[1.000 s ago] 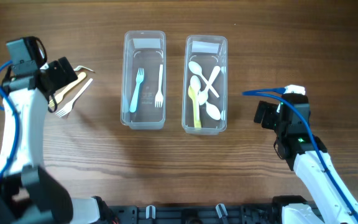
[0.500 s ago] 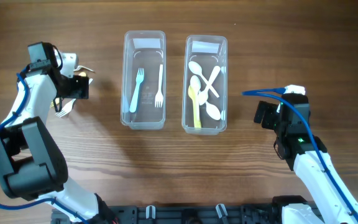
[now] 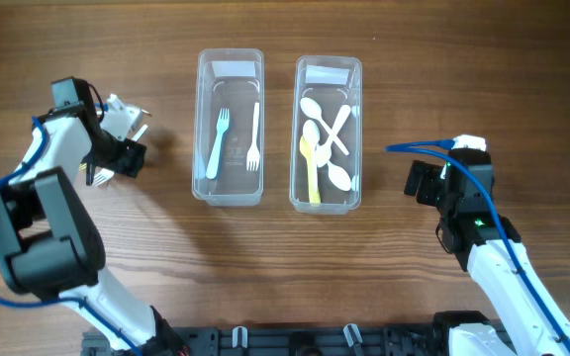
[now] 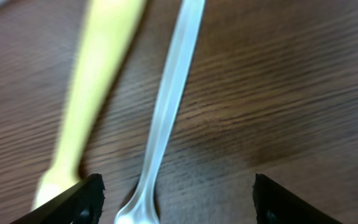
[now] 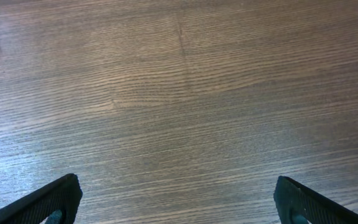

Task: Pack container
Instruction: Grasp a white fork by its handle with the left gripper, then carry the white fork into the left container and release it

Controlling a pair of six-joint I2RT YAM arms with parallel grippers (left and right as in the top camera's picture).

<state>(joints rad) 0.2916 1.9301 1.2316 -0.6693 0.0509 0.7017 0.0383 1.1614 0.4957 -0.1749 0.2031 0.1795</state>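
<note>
Table [image 4: 278, 93], white utensil [image 4: 166, 112] between left jaws

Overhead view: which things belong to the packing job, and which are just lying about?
Job:
- left container with blue fork and white fork
- right container with spoons
- yellow utensil and pale utensil, loose on the table beneath the open left gripper

Lying about:
- nothing loose; only the blue cable on the right arm
</note>
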